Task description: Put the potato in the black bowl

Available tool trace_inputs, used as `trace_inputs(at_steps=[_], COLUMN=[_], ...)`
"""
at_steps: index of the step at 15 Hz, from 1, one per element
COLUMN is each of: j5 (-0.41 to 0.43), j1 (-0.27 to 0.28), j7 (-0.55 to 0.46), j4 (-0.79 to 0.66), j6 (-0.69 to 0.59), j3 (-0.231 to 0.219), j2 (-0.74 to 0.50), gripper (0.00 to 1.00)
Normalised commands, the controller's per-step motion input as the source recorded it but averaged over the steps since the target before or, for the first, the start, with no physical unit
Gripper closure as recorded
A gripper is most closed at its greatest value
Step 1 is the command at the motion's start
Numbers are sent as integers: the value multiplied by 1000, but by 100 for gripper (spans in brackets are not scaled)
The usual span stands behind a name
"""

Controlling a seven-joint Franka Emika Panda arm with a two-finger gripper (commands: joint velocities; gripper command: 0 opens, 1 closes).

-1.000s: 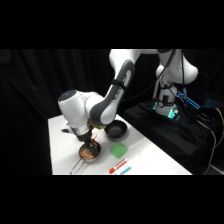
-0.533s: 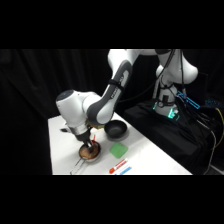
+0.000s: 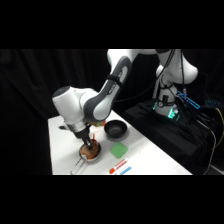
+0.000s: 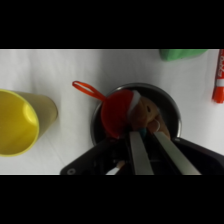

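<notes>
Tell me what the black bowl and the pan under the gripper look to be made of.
The black bowl looks like glossy glazed ceramic or plastic: a soft highlight on its dark rim, but I cannot tell which. The pan under the gripper reads as metal from the side, though its rim looks dark in the wrist view.

Yellow cup (image 4: pixel 20 121), green block (image 3: pixel 118 150), red marker (image 4: pixel 218 80)

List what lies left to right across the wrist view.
Yellow cup → small plush toy wearing a red hat with a hanging loop in the dark pan → green item at the top edge → red marker at the right edge.
</notes>
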Motion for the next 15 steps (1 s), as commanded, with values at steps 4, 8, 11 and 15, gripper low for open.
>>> trace_inputs(at_steps=[4,8,11,15], j5=[-93,-141,-99,-31], j1=[96,87,25,-51], j7=[160,170,101,-7], j4=[-231,-354,-585,-824], j6=[-323,-234,-54,167], j3=[-32,-52,-36,-21], j2=[-542,-552,-615,-726], gripper=[93,93,93,93])
